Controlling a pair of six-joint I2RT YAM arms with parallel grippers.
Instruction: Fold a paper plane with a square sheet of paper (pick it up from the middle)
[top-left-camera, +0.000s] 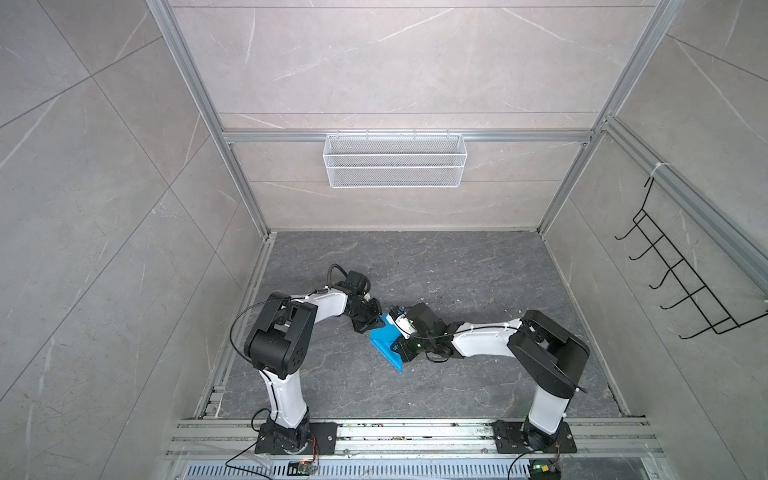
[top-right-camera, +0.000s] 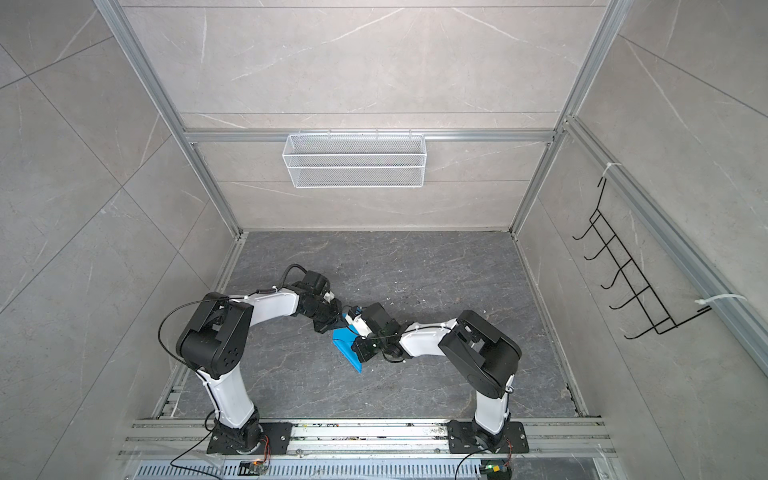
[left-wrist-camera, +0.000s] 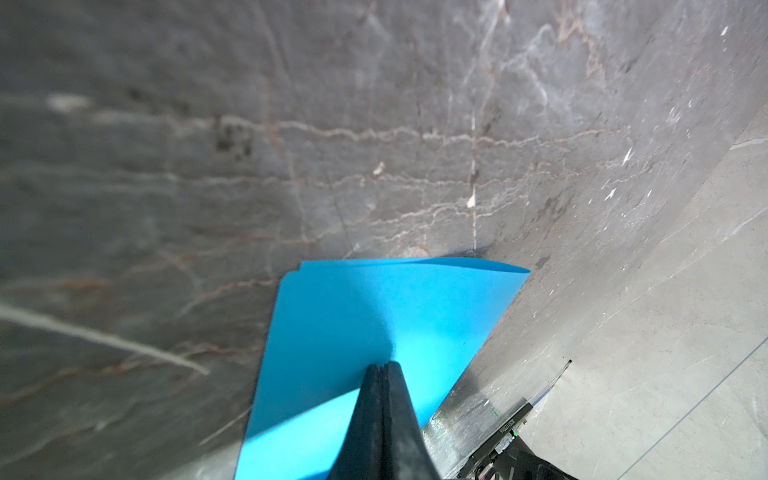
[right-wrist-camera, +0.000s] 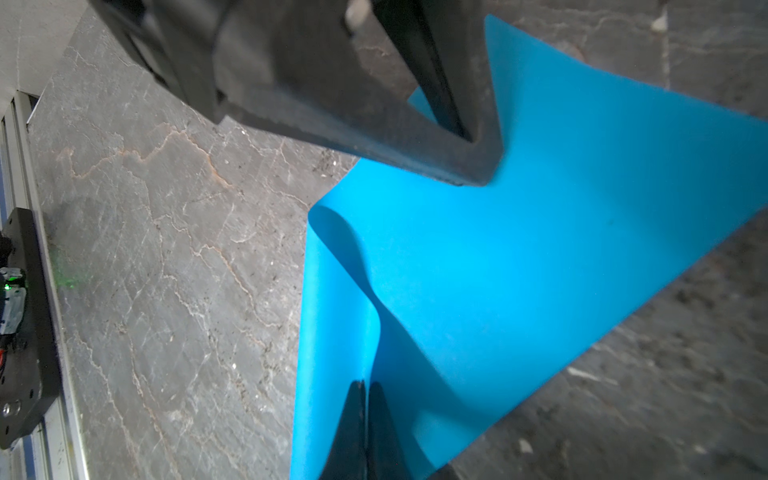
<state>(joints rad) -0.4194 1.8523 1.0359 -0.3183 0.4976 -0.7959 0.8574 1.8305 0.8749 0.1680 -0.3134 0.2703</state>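
Two cameras close, two high.
Wrist cameras peek from just behind the left claw (left-wrist-camera: 384, 368) and right claw (right-wrist-camera: 365, 386). Both top views look down from far above. All share the blue paper (top-left-camera: 384, 340).

Just below the frame's centre, the folded blue paper (top-left-camera: 382, 343) lies between both arms. The left gripper (top-left-camera: 375, 322) meets its upper edge and the right gripper (top-left-camera: 394, 348) its right side, both apparently pinching it.

Paper (top-left-camera: 380, 338) mid-frame, on the table (top-left-camera: 478, 270), between left gripper (top-left-camera: 376, 321) at its upper left and right gripper (top-left-camera: 394, 348) at its right. Basket (top-left-camera: 395, 160) hung upper centre, rack (top-left-camera: 683, 262) far right.
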